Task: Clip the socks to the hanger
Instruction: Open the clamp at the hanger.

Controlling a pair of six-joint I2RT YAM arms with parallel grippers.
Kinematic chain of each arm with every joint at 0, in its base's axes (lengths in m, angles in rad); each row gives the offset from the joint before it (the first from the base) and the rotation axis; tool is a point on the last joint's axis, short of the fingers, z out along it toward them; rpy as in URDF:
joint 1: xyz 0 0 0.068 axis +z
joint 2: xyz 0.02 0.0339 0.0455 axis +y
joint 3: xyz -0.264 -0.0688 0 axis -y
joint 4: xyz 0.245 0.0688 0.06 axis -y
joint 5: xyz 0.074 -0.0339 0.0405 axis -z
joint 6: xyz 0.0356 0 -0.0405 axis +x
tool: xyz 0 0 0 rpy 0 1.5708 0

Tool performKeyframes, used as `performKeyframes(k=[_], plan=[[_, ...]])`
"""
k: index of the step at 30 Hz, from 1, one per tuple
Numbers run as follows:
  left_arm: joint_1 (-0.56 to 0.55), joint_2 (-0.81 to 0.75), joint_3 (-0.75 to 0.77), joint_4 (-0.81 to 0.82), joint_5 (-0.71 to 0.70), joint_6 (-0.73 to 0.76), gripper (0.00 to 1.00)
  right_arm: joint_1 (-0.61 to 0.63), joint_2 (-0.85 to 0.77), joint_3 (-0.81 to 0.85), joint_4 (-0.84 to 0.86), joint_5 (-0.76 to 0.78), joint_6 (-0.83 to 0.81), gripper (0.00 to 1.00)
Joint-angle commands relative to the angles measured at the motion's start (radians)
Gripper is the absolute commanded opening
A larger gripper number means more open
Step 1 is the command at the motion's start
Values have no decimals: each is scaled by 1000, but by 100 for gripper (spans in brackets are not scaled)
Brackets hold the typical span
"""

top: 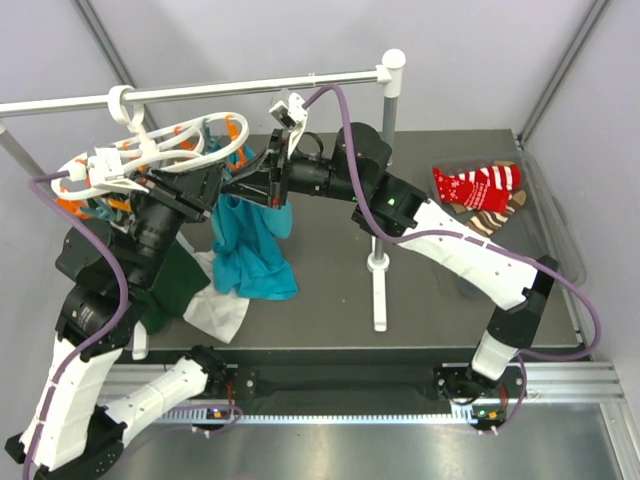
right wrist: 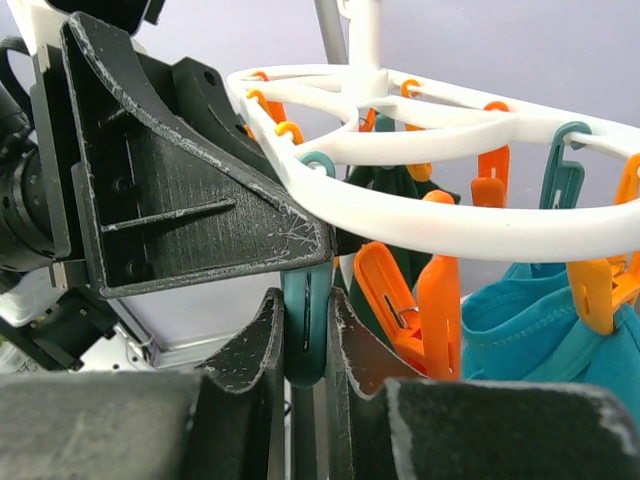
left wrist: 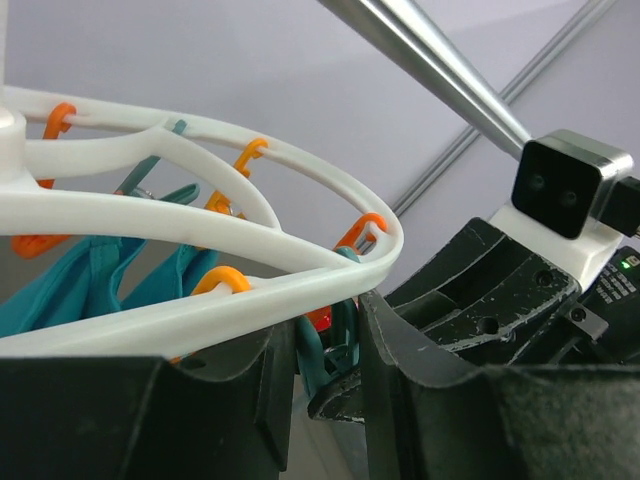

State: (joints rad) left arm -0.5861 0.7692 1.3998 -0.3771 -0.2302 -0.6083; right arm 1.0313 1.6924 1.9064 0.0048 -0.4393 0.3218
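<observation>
The right fingers [right wrist: 255, 360] are closed on a teal clothespin [right wrist: 305, 320] dangling under the hanger [right wrist: 470, 228], which hangs from the rail [top: 250, 85]. The left fingers [left wrist: 210, 410] sit at the ring's rim; I cannot tell whether they grip it. The socks [top: 480, 192] lie at the far right of the tabletop [top: 335, 240], well apart from both arms, so the clothespin may be squeezed with nothing to feed it. It could also slip sideways, or the hanger swing, and the crowded fingers may knock together.
</observation>
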Motion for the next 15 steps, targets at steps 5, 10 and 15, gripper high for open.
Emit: performKeyframes(k=[5,10,15], plan=[[2,71,139,-215,-118,-117,50,16,-7,42,9,103,-111,0],[2,104,177,-261,-126,-146,57,44,-25,37,-2,183,-217,0],[2,116,185,-264,-144,-169,57,88,-36,34,-42,243,-314,0]])
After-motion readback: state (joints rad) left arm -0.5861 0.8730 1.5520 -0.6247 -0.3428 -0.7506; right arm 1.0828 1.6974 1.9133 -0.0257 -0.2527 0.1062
